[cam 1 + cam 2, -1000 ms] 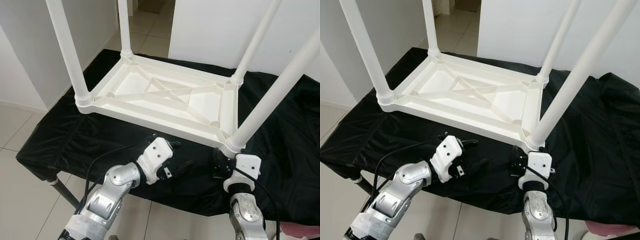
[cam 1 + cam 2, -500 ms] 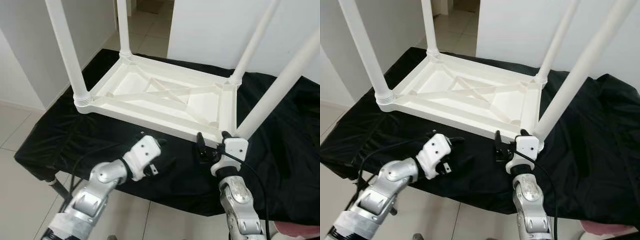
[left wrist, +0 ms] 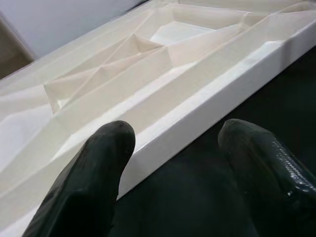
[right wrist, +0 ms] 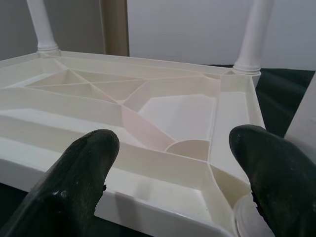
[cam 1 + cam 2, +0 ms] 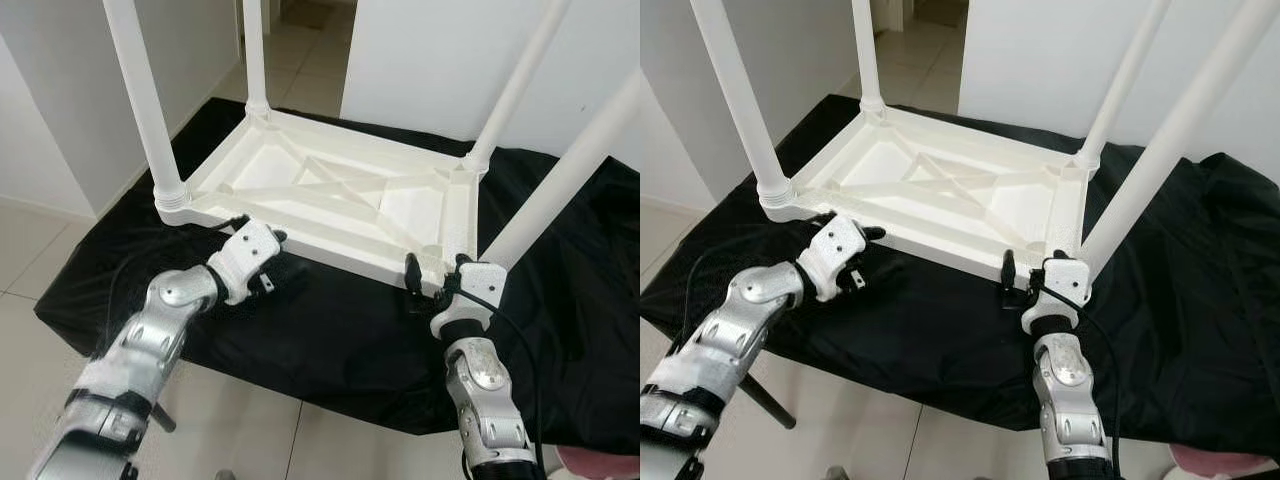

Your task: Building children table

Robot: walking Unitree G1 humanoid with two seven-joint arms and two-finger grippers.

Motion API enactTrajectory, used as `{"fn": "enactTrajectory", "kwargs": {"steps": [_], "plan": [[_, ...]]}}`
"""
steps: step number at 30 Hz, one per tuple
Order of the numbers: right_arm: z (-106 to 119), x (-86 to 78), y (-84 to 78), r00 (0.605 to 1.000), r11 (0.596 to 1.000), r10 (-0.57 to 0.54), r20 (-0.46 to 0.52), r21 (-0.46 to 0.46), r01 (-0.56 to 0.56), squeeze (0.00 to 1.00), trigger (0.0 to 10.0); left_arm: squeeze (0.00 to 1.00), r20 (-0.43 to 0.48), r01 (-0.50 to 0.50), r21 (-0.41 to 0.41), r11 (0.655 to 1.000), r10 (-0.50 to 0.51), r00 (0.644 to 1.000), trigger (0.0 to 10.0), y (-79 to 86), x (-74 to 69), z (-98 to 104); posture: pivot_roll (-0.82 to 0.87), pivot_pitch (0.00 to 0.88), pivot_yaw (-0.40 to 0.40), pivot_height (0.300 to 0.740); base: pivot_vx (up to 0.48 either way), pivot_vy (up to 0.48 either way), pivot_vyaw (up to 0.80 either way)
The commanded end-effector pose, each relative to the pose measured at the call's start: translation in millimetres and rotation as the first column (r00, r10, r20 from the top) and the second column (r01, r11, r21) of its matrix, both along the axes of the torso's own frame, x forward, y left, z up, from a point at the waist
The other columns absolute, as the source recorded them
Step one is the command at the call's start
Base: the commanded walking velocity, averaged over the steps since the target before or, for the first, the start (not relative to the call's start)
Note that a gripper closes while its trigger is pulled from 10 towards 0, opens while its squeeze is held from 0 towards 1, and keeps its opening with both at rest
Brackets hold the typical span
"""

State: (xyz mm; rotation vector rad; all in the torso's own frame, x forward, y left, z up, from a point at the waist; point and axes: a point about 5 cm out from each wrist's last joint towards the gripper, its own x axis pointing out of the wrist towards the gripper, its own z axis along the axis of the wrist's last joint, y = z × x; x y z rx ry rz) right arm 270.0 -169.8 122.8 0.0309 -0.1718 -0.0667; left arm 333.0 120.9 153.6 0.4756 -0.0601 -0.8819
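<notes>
You get bright, even daylight and sharp head views. Close to the left gripper's fingers [image 3: 94,187] the picture blurs, and glare streaks the white table [image 3: 207,98] rim ahead.

No readable text, labels, brands or numbers anywhere: table underside, legs, black cloth and gripper housings all unmarked.

A black cloth [image 5: 330,340] draped the worktop, hanging over its near edge. Pale floor tiles [image 5: 30,270] lay to the left, white walls [image 5: 440,60] stood beyond, and something pink [image 5: 1220,462] showed at near right.
</notes>
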Motion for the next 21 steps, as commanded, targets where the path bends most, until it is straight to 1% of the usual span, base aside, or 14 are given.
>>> {"fn": "enactTrajectory", "kwargs": {"steps": [1,3,4,6,7,8,9,10,13,17,18,20,21], "plan": [[0,0.5,-10.0,0.997,0.997,-0.078,0.009,0.009,0.078,0.0,10.0,0.0,0.009,-0.027,0.015,1.0,0.027,1.0,10.0,-3.3,14.7,-1,-0.06,0.0,-0.03,0.74,0.0,0.0,0.0],[0,0.5,-10.0,0.997,0.997,-0.078,0.009,0.009,0.078,0.0,10.0,0.0,0.009,-0.027,0.015,1.0,0.027,1.0,10.0,-3.3,14.7,-1,-0.06,0.0,-0.03,0.74,0.0,0.0,0.0],[0,0.6,-14.5,0.993,0.993,-0.12,0.012,0.019,0.12,0.0,10.0,0.0,0.011,-0.027,0.027,0.999,0.027,1.0,10.0,-6.1,21.9,0,-0.07,0.0,-0.019,0.74,0.0,0.0,0.0],[0,0.5,-15.8,0.991,0.991,-0.131,0.012,0.023,0.131,0.0,10.0,0.0,0.012,-0.024,0.031,0.999,0.024,1.0,10.0,-6.9,23.6,1,-0.07,0.0,-0.019,0.74,0.0,0.0,0.0],[-1,-1.0,-23.3,0.983,0.983,-0.182,0.013,0.027,0.182,0.0,10.0,0.0,0.004,-0.013,0.044,0.999,0.013,1.0,10.0,-12.6,30.8,2,-0.08,0.0,-0.007,0.74,0.0,0.0,0.0],[-1,-1.4,-25.2,0.981,0.981,-0.195,0.013,0.027,0.194,0.0,10.0,0.0,0.001,-0.011,0.047,0.999,0.011,1.0,10.0,-14.0,32.4,3,-0.08,0.0,-0.007,0.74,0.0,0.0,0.0],[-1,-1.4,-25.2,0.981,0.981,-0.195,0.013,0.027,0.194,0.0,10.0,0.0,0.001,-0.011,0.047,0.999,0.011,1.0,10.0,-14.0,32.4,3,-0.08,0.0,-0.007,0.74,0.0,0.0,0.0],[-1,-1.3,-27.0,0.979,0.979,-0.202,0.013,0.026,0.202,0.0,10.0,0.0,-0.001,-0.011,0.05,0.999,0.011,1.0,10.0,-15.9,34.9,4,-0.1,0.0,0.011,0.74,0.0,0.0,0.0],[0,-0.9,-28.6,0.979,0.979,-0.205,0.014,0.023,0.204,0.0,10.0,0.0,-0.002,-0.01,0.053,0.999,0.01,1.0,10.0,-18.3,38.5,5,-0.1,0.0,0.014,0.74,0.0,0.0,0.0],[3,-0.8,-33.2,0.982,0.983,-0.185,0.019,-0.011,0.186,0.0,10.0,0.0,0.018,0.022,0.036,0.999,-0.022,1.0,10.0,-35.4,42.0,12,-0.12,0.0,-0.009,0.74,0.0,0.0,0.0],[5,-0.5,-34.3,0.984,0.984,-0.178,0.019,-0.022,0.179,0.0,10.0,0.0,0.024,0.028,0.03,0.999,-0.029,0.999,10.0,-38.9,42.3,14,-0.13,0.0,-0.027,0.74,0.0,0.0,0.0],[5,-0.5,-34.3,0.984,0.984,-0.178,0.019,-0.022,0.179,0.0,10.0,0.0,0.024,0.028,0.03,0.999,-0.029,0.999,10.0,-38.9,42.3,14,-0.13,0.0,-0.027,0.74,0.0,0.0,0.0],[8,-1.0,-35.4,0.985,0.984,-0.173,0.021,-0.035,0.174,0.0,10.0,0.0,0.033,0.035,0.026,0.999,-0.036,0.999,10.0,-42.3,42.8,15,-0.13,0.0,-0.037,0.74,0.0,0.0,0.0]]}}
